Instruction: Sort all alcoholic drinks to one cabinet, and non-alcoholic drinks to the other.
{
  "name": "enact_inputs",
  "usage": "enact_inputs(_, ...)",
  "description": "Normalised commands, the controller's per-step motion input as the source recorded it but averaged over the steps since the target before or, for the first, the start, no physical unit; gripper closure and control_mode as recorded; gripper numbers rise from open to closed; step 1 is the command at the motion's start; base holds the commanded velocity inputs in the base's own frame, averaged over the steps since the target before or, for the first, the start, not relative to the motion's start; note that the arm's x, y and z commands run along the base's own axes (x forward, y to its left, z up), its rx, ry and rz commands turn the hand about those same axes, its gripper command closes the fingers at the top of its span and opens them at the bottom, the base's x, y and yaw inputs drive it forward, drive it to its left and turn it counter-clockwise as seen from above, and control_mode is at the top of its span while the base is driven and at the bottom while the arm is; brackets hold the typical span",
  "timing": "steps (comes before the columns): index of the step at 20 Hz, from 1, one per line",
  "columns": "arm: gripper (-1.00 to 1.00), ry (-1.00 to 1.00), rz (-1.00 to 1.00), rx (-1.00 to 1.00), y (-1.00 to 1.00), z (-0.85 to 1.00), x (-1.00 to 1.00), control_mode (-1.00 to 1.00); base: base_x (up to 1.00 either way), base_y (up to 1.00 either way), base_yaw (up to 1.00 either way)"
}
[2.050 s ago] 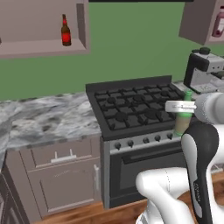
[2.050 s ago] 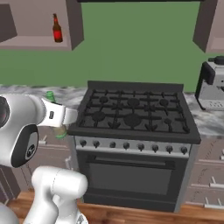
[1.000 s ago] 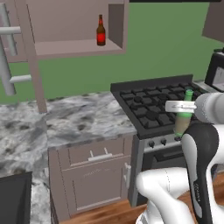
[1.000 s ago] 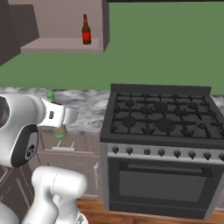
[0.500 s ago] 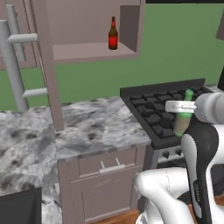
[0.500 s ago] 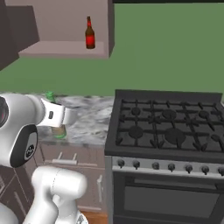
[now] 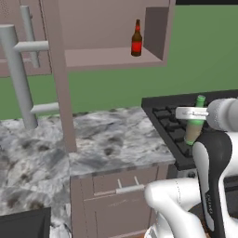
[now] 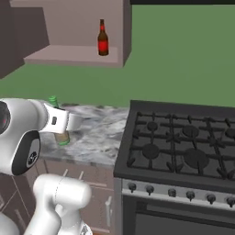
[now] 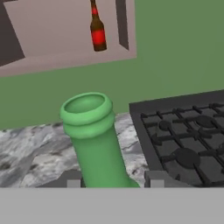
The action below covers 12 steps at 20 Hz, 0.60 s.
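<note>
My gripper is shut on the slim green bottle, one of the alcoholic drinks, and holds it upright above the counter left of the stove. From the right base the green bottle sits just beyond my gripper, over the counter. In the hand view the bottle's green neck rises between my fingertips. The amber-brown bottle with a red label stands on the open cabinet shelf up ahead. The non-alcoholic drinks are out of view.
A marble counter runs under the cabinet, with a drawer below. The black gas stove lies to the right. An open cabinet door with a long grey handle juts out at the left.
The whole scene has slid right in both base views as the base drives left. The cabinet with the amber bottle is now nearer. The green bottle stays in my grip.
</note>
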Motion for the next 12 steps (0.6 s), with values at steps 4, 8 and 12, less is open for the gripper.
enact_inputs(4,1.00,0.00,0.00,0.00,0.00,0.00,0.00,1.00,0.00,0.28,0.22)
enact_inputs(8,1.00,0.00,0.00,0.00,0.00,0.00,0.00,1.00,0.00,0.32,0.22)
enact_inputs(12,1.00,0.00,0.00,0.00,0.00,0.00,0.00,1.00,0.00,0.39,0.19)
